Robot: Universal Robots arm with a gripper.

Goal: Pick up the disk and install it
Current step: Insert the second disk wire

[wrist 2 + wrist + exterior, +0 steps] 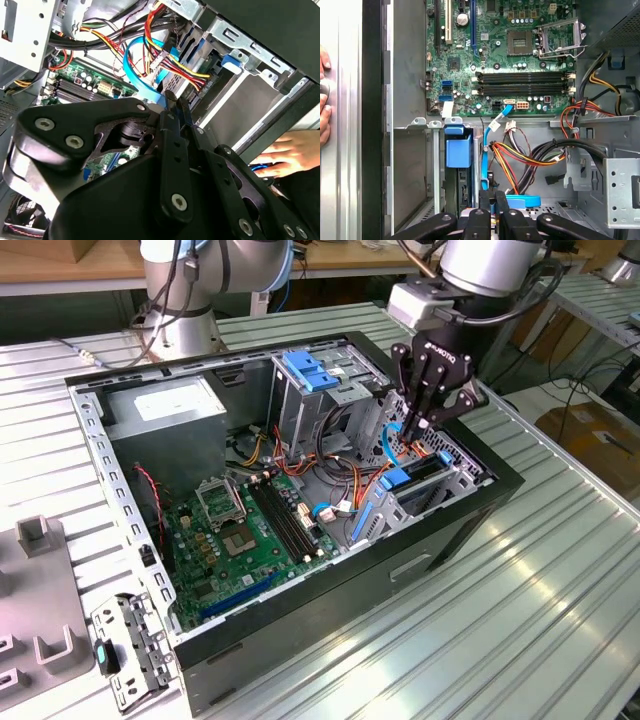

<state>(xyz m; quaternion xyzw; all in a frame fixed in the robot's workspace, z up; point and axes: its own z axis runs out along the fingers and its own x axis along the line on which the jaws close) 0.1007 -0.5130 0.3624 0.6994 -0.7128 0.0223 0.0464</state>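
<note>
One disk [415,483] sits in the drive bay by the case's [330,640] front wall. We see our pincer [412,430] closed on the light-blue cable just above it. We risk straining the light-blue cable [389,445], and a person's hand [287,152] rests close outside.

Exterior view high, oblique, over the open case [300,490]; both wrist views close, perhaps overlapping at the motherboard [505,55].
</note>
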